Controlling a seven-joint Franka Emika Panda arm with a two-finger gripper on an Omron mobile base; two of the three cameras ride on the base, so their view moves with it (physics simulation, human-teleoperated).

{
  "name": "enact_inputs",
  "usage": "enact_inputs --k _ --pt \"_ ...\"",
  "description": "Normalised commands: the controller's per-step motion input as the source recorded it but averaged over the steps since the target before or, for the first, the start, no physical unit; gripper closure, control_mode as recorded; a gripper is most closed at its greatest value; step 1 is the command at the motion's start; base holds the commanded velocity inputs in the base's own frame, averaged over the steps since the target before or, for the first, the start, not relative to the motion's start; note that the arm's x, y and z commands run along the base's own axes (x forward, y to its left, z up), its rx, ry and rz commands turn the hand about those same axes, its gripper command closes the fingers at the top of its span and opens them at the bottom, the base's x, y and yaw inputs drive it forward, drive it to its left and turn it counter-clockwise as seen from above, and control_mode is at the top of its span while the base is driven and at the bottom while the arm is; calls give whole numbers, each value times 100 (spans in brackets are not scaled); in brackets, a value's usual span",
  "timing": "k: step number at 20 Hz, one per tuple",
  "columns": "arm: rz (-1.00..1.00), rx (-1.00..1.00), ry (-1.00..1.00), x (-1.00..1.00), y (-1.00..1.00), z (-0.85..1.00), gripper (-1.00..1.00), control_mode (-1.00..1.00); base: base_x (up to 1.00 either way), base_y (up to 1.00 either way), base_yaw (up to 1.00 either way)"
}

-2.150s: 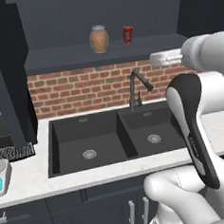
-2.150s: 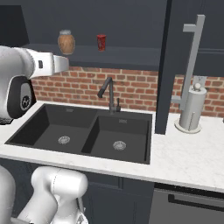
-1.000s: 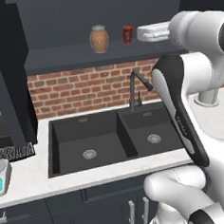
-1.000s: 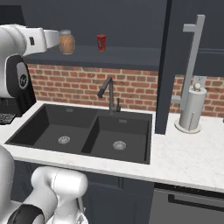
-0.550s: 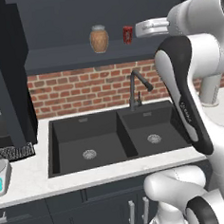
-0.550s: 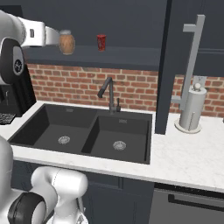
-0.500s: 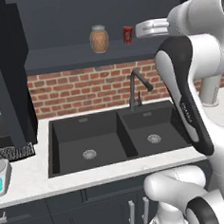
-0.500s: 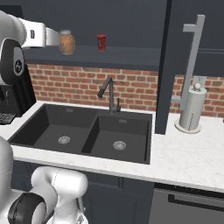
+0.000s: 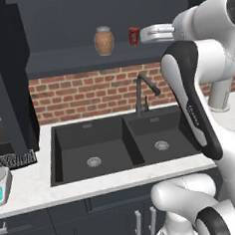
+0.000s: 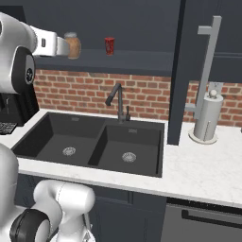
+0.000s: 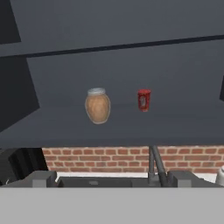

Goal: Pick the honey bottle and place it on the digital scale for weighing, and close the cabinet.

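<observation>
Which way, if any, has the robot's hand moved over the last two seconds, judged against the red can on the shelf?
Yes. In the left base view the hand has risen from faucet height to shelf level, now beside the red can.

Arm raised high, wrist level, gripper fingertips apart.

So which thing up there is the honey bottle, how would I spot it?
Look above the brick wall behind the sink, into the open dark cabinet. On its shelf stand two things: the honey bottle is the squat amber jar with a pale lid, left of the smaller red can.
</observation>
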Motion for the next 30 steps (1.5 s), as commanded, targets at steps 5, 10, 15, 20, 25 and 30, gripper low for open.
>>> enact_inputs --k 5,10,15,20,25,30 --pt "0 0 1 8 0 0 -100 -100 0 0 0" --pt "0 0 2 10 2 -1 -100 -100 0 0 0" --pt "0 0 0 29 28 -10 -100 -100 0 0 0" --pt "0 0 0 40 28 -5 -100 -100 0 0 0" --pt "0 0 0 40 0 0 -100 -100 0 0 0" --pt "0 0 0 35 0 0 -100 -100 0 0 0"
